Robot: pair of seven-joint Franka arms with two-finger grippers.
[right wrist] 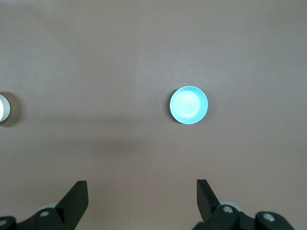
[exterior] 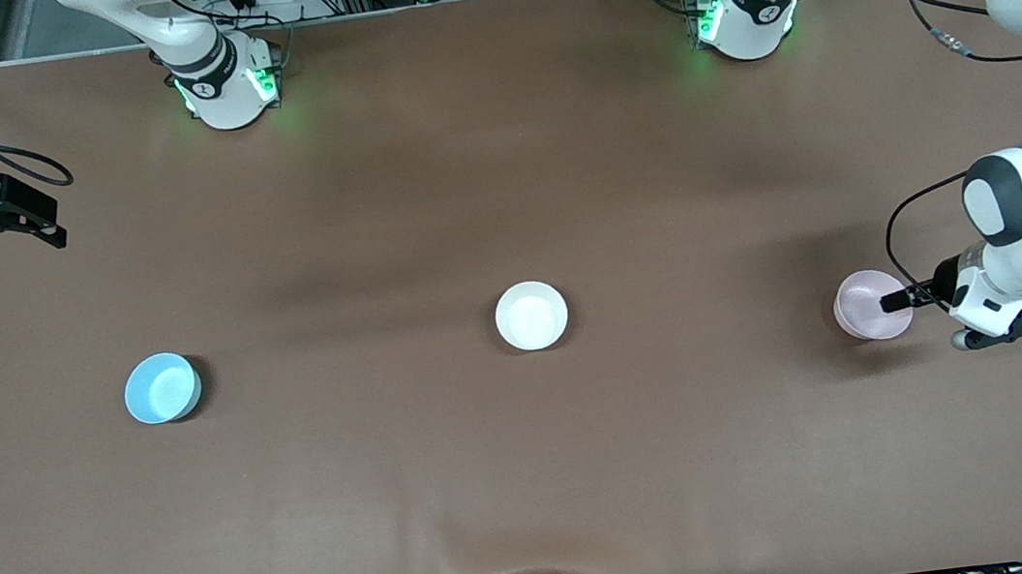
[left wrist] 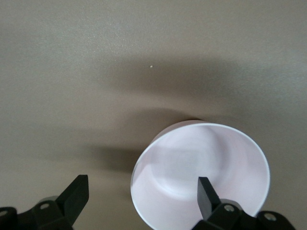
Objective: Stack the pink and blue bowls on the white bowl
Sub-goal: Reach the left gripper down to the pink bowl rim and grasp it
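Observation:
The pale pink bowl sits upright toward the left arm's end of the table. My left gripper is low over it and open. In the left wrist view one finger is over the pink bowl's inside and the other finger is outside its rim. The white bowl sits mid-table. The light blue bowl sits toward the right arm's end. My right gripper hangs open and empty, high over the table's right-arm end. The right wrist view shows its open gripper apart from the blue bowl.
The brown table cover has a small fold at its near edge. The arm bases stand along the edge farthest from the front camera. The white bowl's edge shows in the right wrist view.

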